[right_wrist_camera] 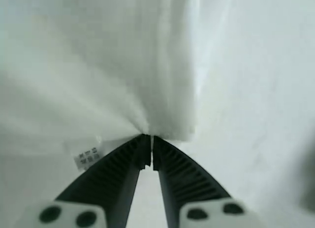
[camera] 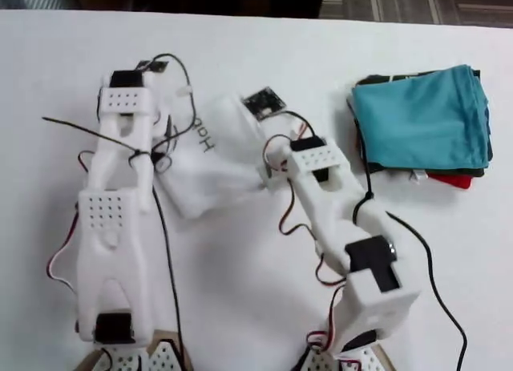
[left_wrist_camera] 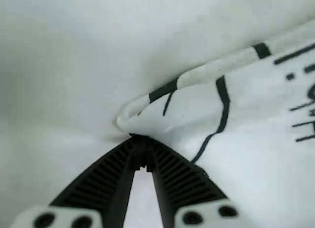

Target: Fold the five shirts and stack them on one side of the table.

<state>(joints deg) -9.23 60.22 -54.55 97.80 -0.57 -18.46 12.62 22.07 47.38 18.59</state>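
White cloth on white table (camera: 264, 267): the white shirt (camera: 210, 159) lies crumpled and part-folded, well apart from the stack (camera: 421, 118), with black print showing near its edge on the side away from the stack. The stack sits squared up, teal on top, with dark and red edges showing below; how many layers it holds cannot be told. A strip of bare table runs between the stack and the shirt, and there is more bare table between the stack and the far table edge. The right arm (camera: 337, 195) lies slanted across the space beside the stack, and its black cable (camera: 429, 271) trails just below the stack. The right gripper (right_wrist_camera: 150, 138) has its fingers pressed together on a gathered bunch of the shirt, cloth fanning out in pleats from the tips, a small label beside them. The left arm (camera: 112, 219) lies stretched out straight, on the far side of the shirt from the stack. The left gripper (left_wrist_camera: 141, 138) is pinched on a folded corner of the shirt, by the black print lines.
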